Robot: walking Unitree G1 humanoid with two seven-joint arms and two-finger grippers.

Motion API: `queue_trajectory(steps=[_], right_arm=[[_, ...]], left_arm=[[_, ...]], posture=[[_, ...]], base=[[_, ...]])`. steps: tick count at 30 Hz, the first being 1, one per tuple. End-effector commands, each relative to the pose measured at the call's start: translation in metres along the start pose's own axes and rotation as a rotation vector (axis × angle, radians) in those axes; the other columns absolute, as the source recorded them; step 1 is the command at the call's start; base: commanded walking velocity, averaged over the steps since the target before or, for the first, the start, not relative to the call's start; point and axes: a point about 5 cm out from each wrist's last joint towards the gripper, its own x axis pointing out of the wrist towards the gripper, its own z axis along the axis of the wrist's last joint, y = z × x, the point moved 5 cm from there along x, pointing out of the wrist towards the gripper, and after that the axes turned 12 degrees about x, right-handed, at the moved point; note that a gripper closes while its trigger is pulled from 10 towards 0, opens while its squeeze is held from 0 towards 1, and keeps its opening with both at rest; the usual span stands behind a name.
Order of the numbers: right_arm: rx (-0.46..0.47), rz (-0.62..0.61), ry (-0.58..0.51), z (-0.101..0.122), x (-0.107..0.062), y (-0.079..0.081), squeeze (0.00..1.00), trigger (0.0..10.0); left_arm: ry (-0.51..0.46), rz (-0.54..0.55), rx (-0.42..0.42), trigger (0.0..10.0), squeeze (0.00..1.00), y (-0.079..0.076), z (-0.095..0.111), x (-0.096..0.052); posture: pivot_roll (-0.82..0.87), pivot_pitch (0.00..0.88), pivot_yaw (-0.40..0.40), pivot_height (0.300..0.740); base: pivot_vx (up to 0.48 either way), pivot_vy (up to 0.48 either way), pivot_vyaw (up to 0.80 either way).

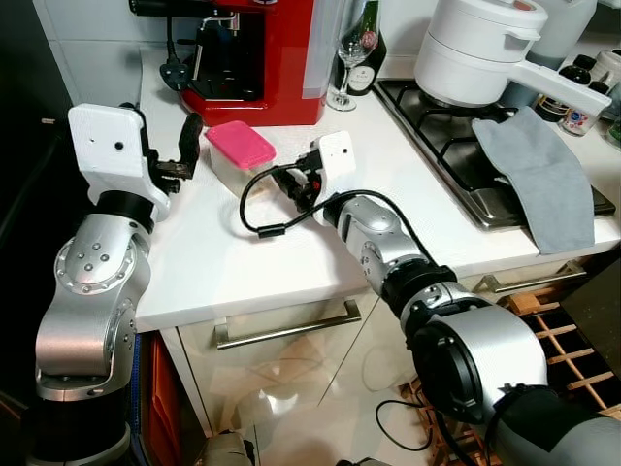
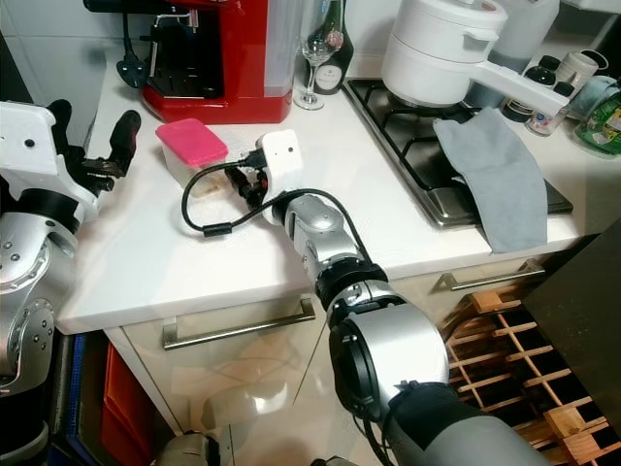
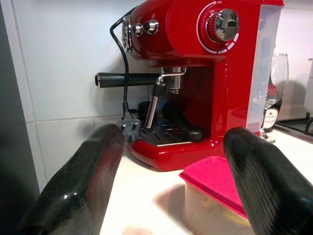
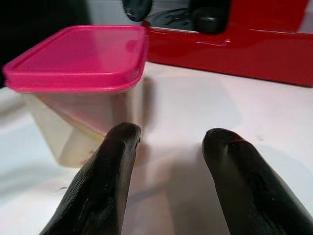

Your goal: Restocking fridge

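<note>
A clear box (image 1: 236, 155) with a pink lid sits on the white surface (image 1: 223, 262). The left hand (image 1: 184, 146) at its 9 o'clock and the right hand (image 4: 166, 161) at its 3 o'clock both have fingers apart, empty.

The white counter (image 1: 243, 262) is seen from above by both head eyes, angled forward and down, the same scene shared between them. The red coffee machine (image 3: 210, 78) is faced low and close from the left wrist. The pink-lidded container (image 4: 78, 63) is viewed very near from the right wrist; it is shared by all four views.
</note>
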Motion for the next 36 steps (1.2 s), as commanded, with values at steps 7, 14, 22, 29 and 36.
queue_trajectory(steps=[7, 14, 22, 29, 36], right_arm=[[-0.003, 0.078, -0.075, 0.017, -0.001, 0.006, 0.00, 10.0], [0.000, 0.109, -0.079, 0.015, -0.002, 0.010, 0.00, 10.0], [0.011, 0.090, -0.118, 0.025, -0.002, 0.007, 0.00, 10.0], [-0.006, -0.096, -0.168, 0.043, -0.006, -0.022, 0.00, 10.0], [0.041, -0.061, -0.108, 0.023, 0.002, -0.005, 0.00, 10.0]], left_arm=[[0.005, -0.008, 0.000, 10.0, 0.00, -0.002, 0.000, 0.001], [0.007, -0.009, -0.006, 10.0, 0.00, -0.003, -0.001, 0.004], [-0.002, -0.011, -0.012, 10.0, 0.00, -0.005, 0.000, 0.007], [-0.004, -0.007, -0.013, 10.0, 0.00, -0.005, 0.000, 0.006], [-0.003, -0.012, -0.009, 10.0, 0.00, -0.005, -0.001, 0.008]], posture=[[0.25, 0.003, -0.108, 0.740], [0.23, 0.000, -0.105, 0.740], [0.23, 0.000, -0.107, 0.740], [0.24, 0.000, -0.117, 0.740], [0.24, 0.000, -0.114, 0.740]], base=[[0.000, 0.000, 0.00], [0.000, 0.000, 0.00], [0.000, 0.000, 0.00], [0.000, 0.000, 0.00], [0.000, 0.000, 0.00]])
